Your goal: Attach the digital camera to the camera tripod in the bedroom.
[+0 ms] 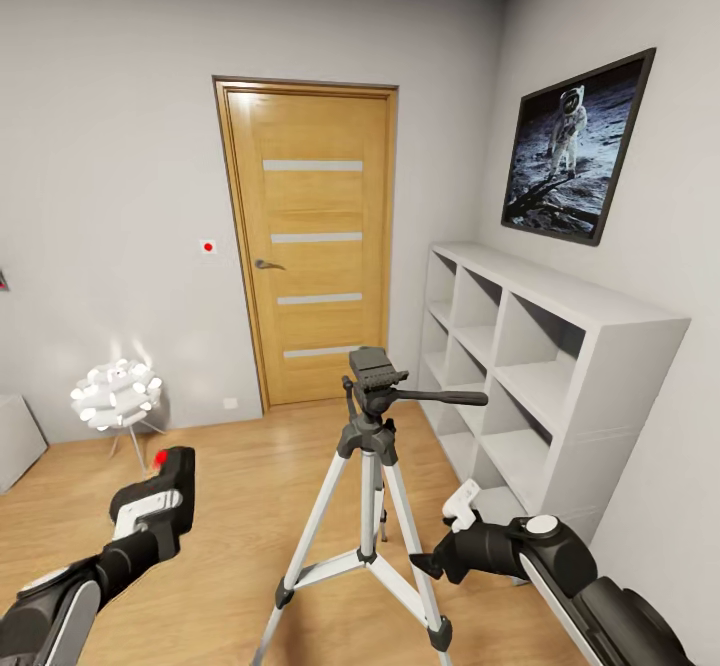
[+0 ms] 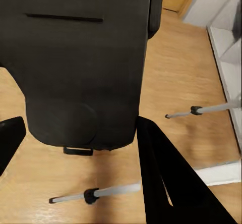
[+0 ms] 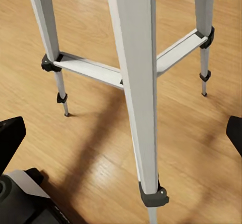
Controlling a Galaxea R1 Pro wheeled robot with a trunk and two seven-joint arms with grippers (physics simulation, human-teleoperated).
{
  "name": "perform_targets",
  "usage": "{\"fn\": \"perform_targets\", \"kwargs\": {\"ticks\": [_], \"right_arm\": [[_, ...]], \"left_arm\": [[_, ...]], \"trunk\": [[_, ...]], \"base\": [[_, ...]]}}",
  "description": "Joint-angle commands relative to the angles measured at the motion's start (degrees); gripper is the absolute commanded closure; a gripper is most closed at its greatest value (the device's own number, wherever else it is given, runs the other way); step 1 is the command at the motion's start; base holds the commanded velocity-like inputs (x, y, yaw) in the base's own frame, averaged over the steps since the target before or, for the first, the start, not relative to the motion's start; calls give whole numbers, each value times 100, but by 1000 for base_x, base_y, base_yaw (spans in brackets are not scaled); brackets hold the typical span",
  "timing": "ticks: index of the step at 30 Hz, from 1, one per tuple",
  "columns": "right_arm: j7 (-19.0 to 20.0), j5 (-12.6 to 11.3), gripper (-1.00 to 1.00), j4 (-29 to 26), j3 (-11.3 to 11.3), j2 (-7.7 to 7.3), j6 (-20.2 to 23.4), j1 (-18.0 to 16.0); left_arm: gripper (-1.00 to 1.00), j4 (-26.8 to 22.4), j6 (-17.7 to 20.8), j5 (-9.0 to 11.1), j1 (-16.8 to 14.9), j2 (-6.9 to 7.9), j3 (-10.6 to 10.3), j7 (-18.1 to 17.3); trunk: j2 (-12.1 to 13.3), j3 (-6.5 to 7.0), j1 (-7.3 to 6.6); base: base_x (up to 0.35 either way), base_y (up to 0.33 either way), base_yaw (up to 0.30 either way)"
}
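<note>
Bedroom, wood floor. Tripod (image 1: 372,486) stands ahead, head bare. My left gripper (image 1: 150,511) pinches camera (image 1: 170,491), low beside tripod. Right gripper (image 3: 121,133) spread, empty, near legs. Mounting not yet done.

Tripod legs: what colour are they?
Silver-white camera tripod legs with black joints, clearest in the right wrist view.

Tripod (image 1: 372,506) stands mid-floor with its legs splayed wide, so low passes get blocked by the legs and cross braces (image 3: 96,71). Pan handle (image 1: 440,398) sticks out toward the white cube shelf (image 1: 560,376), making that side tight. Left side is open wood floor (image 1: 230,506), only the round white lamp (image 1: 116,396) and a white cabinet by the wall.
</note>
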Motion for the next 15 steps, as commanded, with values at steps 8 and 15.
{"fn": "perform_targets", "kwargs": {"ticks": [8, 15], "right_arm": [[-53, -42, -100, 9, 6, 4, 26, 18], [-84, 0, -100, 21, 16, 58, -9, -39]], "left_arm": [[100, 10, -859, -83, -44, 335, -271, -300], [100, 20, -923, -1, 21, 507, -145, -258]], "trunk": [[-5, -3, 2], [-5, -3, 2]], "base": [[0, 0, 0], [0, 0, 0]]}}
